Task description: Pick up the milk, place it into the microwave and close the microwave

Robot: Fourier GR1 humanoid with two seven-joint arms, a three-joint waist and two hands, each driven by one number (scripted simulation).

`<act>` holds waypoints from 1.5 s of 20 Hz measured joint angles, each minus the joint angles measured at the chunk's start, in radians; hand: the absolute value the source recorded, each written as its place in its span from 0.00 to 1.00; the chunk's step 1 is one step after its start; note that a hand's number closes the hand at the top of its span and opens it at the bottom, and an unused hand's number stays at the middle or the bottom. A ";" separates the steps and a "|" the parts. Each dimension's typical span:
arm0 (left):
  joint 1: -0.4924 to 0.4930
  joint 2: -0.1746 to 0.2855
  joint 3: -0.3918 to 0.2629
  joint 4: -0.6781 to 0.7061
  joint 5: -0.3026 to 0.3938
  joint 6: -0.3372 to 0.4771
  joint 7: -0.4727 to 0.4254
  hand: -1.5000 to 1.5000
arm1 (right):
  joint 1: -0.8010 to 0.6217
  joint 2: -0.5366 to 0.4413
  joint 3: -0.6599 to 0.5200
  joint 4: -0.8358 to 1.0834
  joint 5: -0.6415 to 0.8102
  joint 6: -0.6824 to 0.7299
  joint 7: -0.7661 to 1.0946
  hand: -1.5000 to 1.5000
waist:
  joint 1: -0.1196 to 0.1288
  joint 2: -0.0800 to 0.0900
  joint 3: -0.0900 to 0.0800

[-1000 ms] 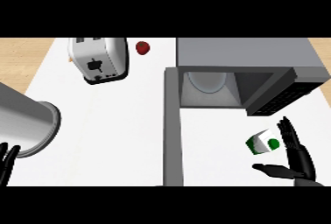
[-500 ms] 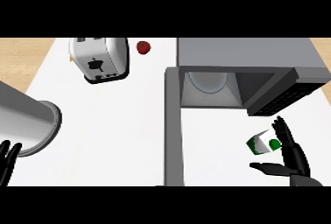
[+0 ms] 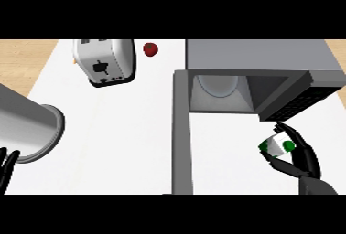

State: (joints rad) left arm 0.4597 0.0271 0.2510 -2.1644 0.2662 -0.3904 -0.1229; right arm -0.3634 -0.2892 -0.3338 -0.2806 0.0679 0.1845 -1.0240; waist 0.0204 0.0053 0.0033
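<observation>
The milk [image 3: 276, 146] is a small white carton with green marks, tilted, at the right just below the microwave's dark control panel [image 3: 297, 101]. My right hand [image 3: 300, 161] is shut on it: fingers run up its right side and the thumb presses its lower left. The grey microwave [image 3: 256, 55] stands at the back right with its cavity [image 3: 223, 93] showing a white plate inside. Its open door [image 3: 182, 137] stretches toward me as a long grey slab. My left hand [image 3: 7, 165] rests open at the lower left edge, fingers up.
A silver toaster [image 3: 105, 61] stands at the back left, with a small red fruit [image 3: 151, 49] to its right. A large steel pot [image 3: 27, 125] lies on its side at the left edge, close to my left hand. White counter [image 3: 121, 137] lies between pot and door.
My right hand's fingers have closed a little more round the milk, and carton and hand have shifted slightly up toward the microwave. The left hand is unchanged.
</observation>
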 measured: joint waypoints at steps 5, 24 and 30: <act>0.012 -0.003 0.010 -0.005 0.011 -0.007 -0.001 0.00 | 0.011 0.021 -0.003 -0.030 -0.034 0.043 0.007 1.00 | -0.004 -0.002 0.000; 0.038 -0.012 0.047 0.003 0.017 -0.017 -0.021 0.00 | 0.051 0.217 0.103 -0.365 -0.120 0.080 0.146 1.00 | -0.028 -0.012 -0.005; 0.053 -0.008 0.076 0.017 0.032 -0.046 -0.033 0.00 | 0.219 0.268 0.243 -0.723 -0.138 0.054 0.310 1.00 | -0.033 -0.014 -0.005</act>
State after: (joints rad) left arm 0.5130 0.0189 0.3269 -2.1477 0.2986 -0.4362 -0.1557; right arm -0.1447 -0.0212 -0.0904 -1.0032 -0.0697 0.2384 -0.7138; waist -0.0122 -0.0083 -0.0019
